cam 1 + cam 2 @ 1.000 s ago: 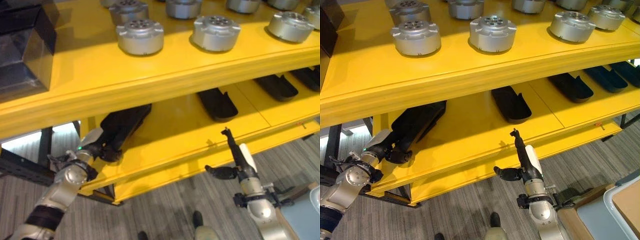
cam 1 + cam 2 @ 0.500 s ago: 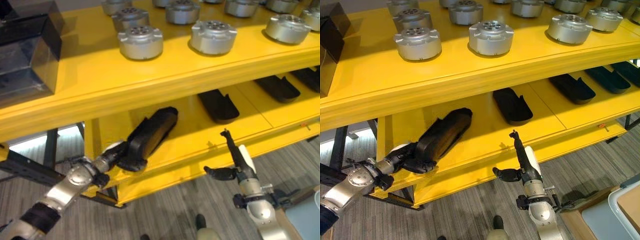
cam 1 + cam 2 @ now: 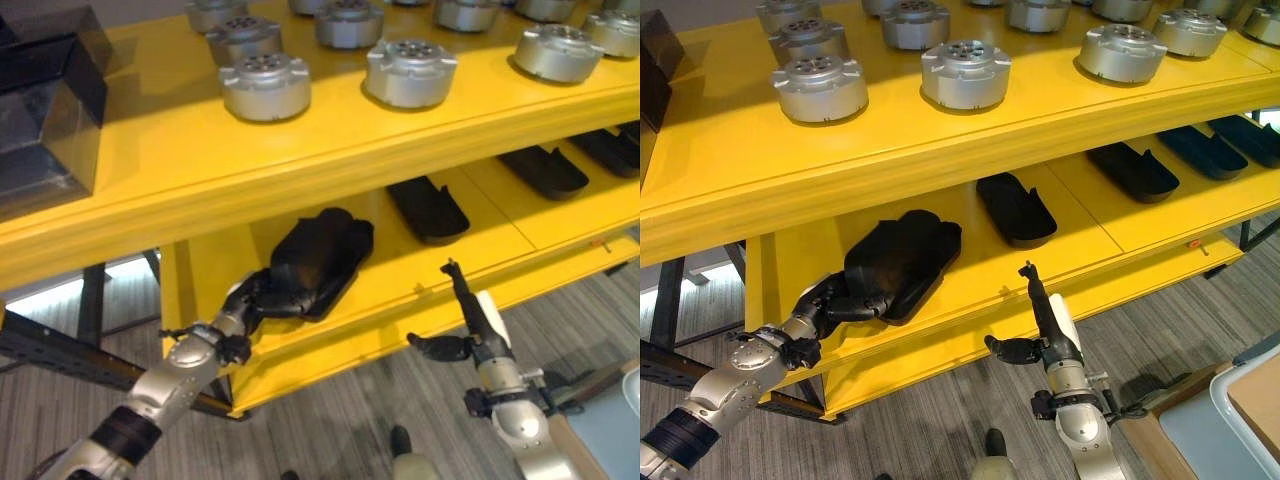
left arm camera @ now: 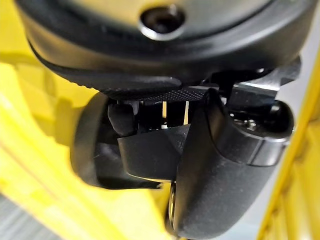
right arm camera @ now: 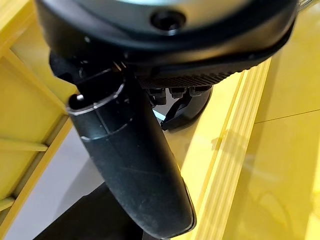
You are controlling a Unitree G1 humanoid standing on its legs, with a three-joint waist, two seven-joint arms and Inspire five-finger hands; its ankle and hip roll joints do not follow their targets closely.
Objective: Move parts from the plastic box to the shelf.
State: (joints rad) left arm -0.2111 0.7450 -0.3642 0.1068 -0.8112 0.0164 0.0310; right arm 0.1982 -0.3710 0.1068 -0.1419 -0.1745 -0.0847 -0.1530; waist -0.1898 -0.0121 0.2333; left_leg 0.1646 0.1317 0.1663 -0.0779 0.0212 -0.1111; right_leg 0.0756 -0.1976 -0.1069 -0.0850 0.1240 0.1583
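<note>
I'm looking down at the yellow shelf [image 3: 940, 150], two tiers: silver round parts [image 3: 965, 73] in rows on top, black tray-shaped parts on the lower tier [image 3: 970, 275]. The part I'm placing, the black part [image 3: 905, 260], is held in the air above that lower tier toward its left end, long axis running from about 7 o'clock up to 1 o'clock. My left hand [image 3: 835, 298] sits at the part's 7 o'clock end, fingers curled round that near edge, so the part extends away from the fingers deeper into the shelf. I judge the coming move is to turn the part in line with its neighbour and set it down.

The neighbouring black part [image 3: 1017, 208] lies at roughly 2 o'clock from mine, apart from it, on a different heading.

My right hand [image 3: 1045, 325] stands well apart at 4 o'clock, below the shelf's front edge, fingers straight and pointing up, thumb out to the side, holding nothing. The left is plainly the nearer.

The left wrist view confirms the grip: thumb [image 4: 225, 175] and fingers closed on a dark edge. The eye views alone give the part's lie above the tier.
</note>
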